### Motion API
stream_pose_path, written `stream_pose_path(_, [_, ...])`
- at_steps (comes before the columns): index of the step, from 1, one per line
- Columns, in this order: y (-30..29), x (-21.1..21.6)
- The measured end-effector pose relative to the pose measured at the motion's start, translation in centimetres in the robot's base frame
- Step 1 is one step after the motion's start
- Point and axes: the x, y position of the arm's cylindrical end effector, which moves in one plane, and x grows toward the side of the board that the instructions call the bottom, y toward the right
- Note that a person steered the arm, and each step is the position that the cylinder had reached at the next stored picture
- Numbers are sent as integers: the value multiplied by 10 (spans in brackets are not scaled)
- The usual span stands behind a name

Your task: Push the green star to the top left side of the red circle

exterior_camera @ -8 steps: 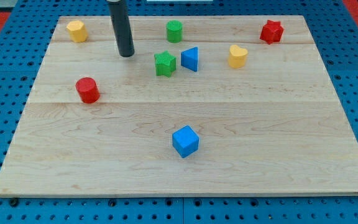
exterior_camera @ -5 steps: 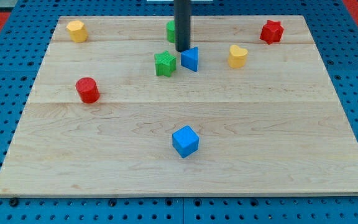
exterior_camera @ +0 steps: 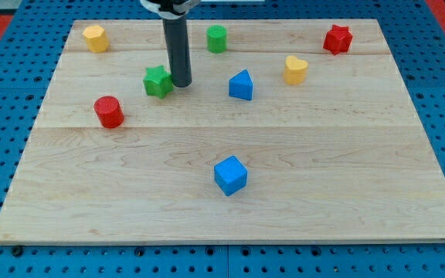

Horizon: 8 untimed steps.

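The green star (exterior_camera: 157,81) lies on the wooden board (exterior_camera: 230,224) in its upper left part. The red circle (exterior_camera: 109,111) stands below and to the left of it, with a gap between them. My tip (exterior_camera: 181,83) rests right against the star's right side. The dark rod rises from it toward the view's top.
A blue triangle (exterior_camera: 241,85) lies to the right of my tip. A green cylinder (exterior_camera: 217,38), a yellow hexagon (exterior_camera: 94,37), a yellow heart (exterior_camera: 295,69) and a red star-like block (exterior_camera: 337,38) sit along the top. A blue cube (exterior_camera: 230,174) lies at lower centre.
My tip swung right between the star and the triangle, then came back left, pushing the green star left toward the red circle. The blue triangle shifted slightly down and right.
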Motion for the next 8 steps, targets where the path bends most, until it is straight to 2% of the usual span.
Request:
stream_pose_path(1, [-17, 0])
stream_pose_path(2, [-5, -13])
stream_pose_path(3, [-19, -29])
stream_pose_path(5, [-83, -11])
stream_pose_path(6, [-40, -14])
stream_pose_path(7, [-24, 1])
stream_pose_path(8, [-46, 21])
